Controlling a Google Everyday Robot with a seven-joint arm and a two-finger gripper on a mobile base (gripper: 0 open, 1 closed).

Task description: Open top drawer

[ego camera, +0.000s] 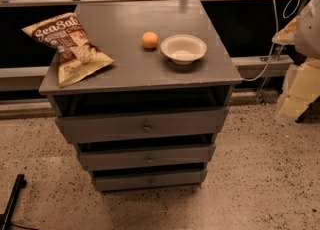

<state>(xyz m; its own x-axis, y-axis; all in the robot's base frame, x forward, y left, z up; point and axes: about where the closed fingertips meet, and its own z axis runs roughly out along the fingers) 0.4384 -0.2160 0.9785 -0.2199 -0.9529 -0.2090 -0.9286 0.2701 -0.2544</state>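
The top drawer is the widest grey front of the three in a grey wooden cabinet, just below a dark gap under the cabinet top. Its small round metal knob sits at the front's centre. Two narrower drawers lie below it, each with a small knob. My gripper hangs with the white and pale yellow arm at the right edge of the view. It is well to the right of the cabinet, apart from it, higher than the top drawer.
On the cabinet top lie a chip bag at the left, an orange and a white bowl. A white cable hangs at the right. A black bar lies on the speckled floor at the lower left. A railing and dark panels run behind.
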